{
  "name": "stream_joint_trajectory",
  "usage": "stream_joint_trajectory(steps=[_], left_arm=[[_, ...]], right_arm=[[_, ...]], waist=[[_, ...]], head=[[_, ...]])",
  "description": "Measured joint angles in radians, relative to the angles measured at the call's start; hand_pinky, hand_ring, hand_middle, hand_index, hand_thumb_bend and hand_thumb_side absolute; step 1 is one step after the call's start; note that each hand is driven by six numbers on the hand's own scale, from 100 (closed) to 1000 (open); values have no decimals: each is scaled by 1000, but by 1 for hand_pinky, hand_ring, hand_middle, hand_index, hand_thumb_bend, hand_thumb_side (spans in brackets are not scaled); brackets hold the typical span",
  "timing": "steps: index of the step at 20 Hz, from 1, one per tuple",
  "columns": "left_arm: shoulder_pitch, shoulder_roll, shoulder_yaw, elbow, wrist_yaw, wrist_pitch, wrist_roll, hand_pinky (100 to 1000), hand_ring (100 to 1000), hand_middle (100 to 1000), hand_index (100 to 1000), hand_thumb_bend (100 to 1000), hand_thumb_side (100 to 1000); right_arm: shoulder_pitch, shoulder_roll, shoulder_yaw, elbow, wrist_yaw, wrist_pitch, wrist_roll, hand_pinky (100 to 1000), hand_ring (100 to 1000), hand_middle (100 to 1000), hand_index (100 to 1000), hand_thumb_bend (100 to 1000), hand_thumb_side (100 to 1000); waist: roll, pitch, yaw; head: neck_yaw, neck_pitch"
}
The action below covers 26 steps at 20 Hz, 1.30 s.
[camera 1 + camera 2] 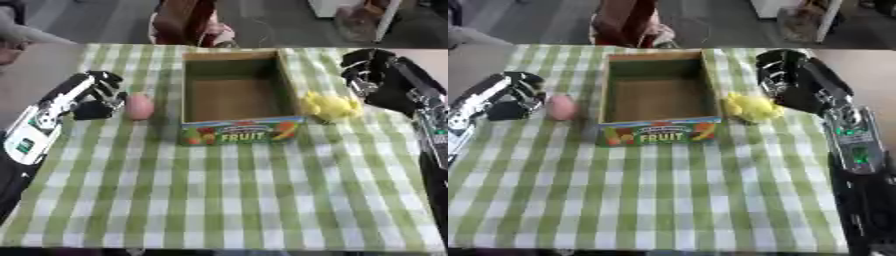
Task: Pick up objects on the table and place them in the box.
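Left robot hand is hovering released just left of the pink egg-shaped thing, itself left of the box; right robot hand hovering open just right of the yellow thing.

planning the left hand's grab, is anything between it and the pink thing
Nothing visible. The left hand sits right beside the pink object, with only bare tablecloth around them. The box lies on the object's far side.
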Motion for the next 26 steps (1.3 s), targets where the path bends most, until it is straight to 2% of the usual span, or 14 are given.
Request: stream_joint_trajectory(steps=[7, 12, 15, 16, 17, 18, 19, 20, 24, 26], left_arm=[[-9, -57, 12, 47, -128, -31, 77, 670, 681, 692, 844, 222, 570], [-9, -73, 16, 53, -194, -60, 81, 673, 679, 689, 844, 280, 613], [-9, -73, 16, 52, -211, -82, 59, 673, 677, 685, 841, 255, 568], [-9, -73, 14, 49, -217, -88, 51, 664, 657, 663, 832, 187, 476], [-9, -73, 12, 45, -223, -92, 43, 661, 643, 648, 826, 159, 434], [-9, -73, 11, 41, -230, -95, 36, 632, 585, 582, 781, 100, 315], [-9, -72, 11, 37, -238, -98, 32, 629, 579, 575, 775, 100, 299], [-9, -72, 11, 33, -250, -97, 31, 598, 526, 514, 734, 100, 179], [-9, -72, 12, 14, -300, -86, 57, 530, 411, 359, 609, 100, 255], [-9, -72, 13, 6, -314, -80, 91, 518, 376, 306, 561, 100, 262]], right_arm=[[0, 7, 0, 0, 0, 0, 0, 627, 702, 699, 790, 100, 304], [0, 7, 0, 0, 0, 0, 0, 627, 702, 699, 790, 100, 306], [0, 7, 0, 0, 0, 0, 0, 626, 702, 699, 790, 100, 307], [0, 7, 0, 0, 0, 0, 0, 627, 702, 699, 790, 100, 307], [0, 7, 0, 0, 0, 0, 0, 627, 702, 699, 790, 100, 308], [0, 7, 0, 0, 0, 0, 0, 626, 702, 699, 790, 100, 310], [0, 7, 0, 0, 0, 0, 0, 626, 702, 699, 790, 100, 311], [0, 7, 0, 0, 0, 0, 0, 626, 702, 699, 790, 100, 314], [0, 7, 0, 0, 0, 1, 0, 626, 702, 699, 791, 100, 325], [0, 7, 0, 0, 0, 1, 0, 626, 702, 699, 791, 100, 327]], waist=[[-1, 0, -1], [-2, 0, -2], [-1, 0, -2], [-1, 0, -2], [-1, 0, -2], [-1, 0, -3], [-1, 0, -3], [-1, 0, -3], [-1, 0, -4], [-1, 0, -4]], head=[[6, 0], [7, 0], [7, 0], [7, 0], [7, 0], [7, 0], [7, 0], [7, 0], [7, 0], [7, 0]])
